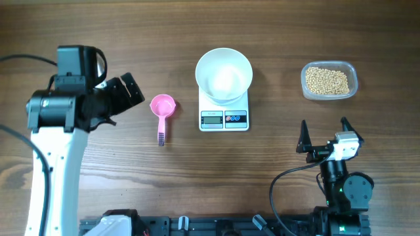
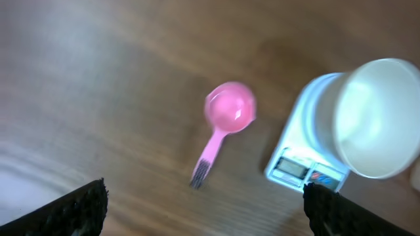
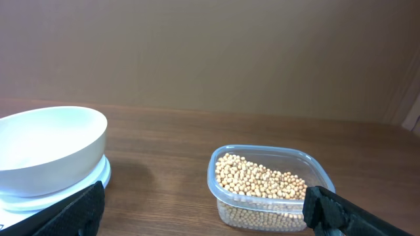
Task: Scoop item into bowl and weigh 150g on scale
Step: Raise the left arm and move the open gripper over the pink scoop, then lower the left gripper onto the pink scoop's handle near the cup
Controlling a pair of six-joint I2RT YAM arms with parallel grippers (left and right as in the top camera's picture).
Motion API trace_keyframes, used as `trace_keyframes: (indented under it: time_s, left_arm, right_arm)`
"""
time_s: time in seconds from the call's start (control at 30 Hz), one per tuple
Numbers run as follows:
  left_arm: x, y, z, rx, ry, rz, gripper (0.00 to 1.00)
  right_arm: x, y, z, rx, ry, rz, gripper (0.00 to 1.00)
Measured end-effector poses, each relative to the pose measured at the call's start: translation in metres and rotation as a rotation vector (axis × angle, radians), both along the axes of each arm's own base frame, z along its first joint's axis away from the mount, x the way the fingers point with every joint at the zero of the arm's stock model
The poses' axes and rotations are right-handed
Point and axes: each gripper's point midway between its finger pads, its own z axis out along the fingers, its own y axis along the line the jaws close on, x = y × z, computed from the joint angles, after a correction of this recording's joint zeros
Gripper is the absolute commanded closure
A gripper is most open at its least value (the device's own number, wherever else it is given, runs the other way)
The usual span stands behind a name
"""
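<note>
An empty white bowl (image 1: 224, 73) (image 2: 380, 118) (image 3: 46, 147) stands on the white scale (image 1: 224, 118) (image 2: 298, 154) at the table's middle. Beige beans (image 1: 325, 80) (image 3: 259, 177) fill a clear plastic tub (image 1: 329, 80) (image 3: 266, 190) at the right. A pink scoop (image 1: 162, 109) (image 2: 226, 118) lies on the wood left of the scale, handle toward the front. My left gripper (image 1: 128, 92) (image 2: 203, 210) hovers open left of the scoop, nothing between its fingers. My right gripper (image 1: 323, 134) (image 3: 203, 210) stands open near the front right, short of the tub.
The left arm's white body (image 1: 52, 144) occupies the left side with a black cable. The right arm's base (image 1: 341, 190) sits at the front right. Bare wood lies between scoop, scale and tub.
</note>
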Motion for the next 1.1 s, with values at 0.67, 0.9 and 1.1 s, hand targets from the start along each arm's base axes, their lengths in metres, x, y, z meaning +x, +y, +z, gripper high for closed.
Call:
trace_keyframes:
  time_s: [0.67,0.9,1.1]
  left_arm:
    - [-0.015,-0.007,-0.072,-0.055,0.357,0.057,0.05]
    - [-0.019,-0.030,-0.114,-0.183,0.373,0.004,0.00]
    - [-0.031,-0.039,-0.144,-0.235,0.405,-0.012,0.00]
  right_arm:
    - [0.000,0.000,0.000,0.000,0.000,0.000,0.00]
    - [0.000,0.000,0.000,0.000,0.001,0.000,0.00]
    - [0.000,0.000,0.000,0.000,0.002,0.000,0.00]
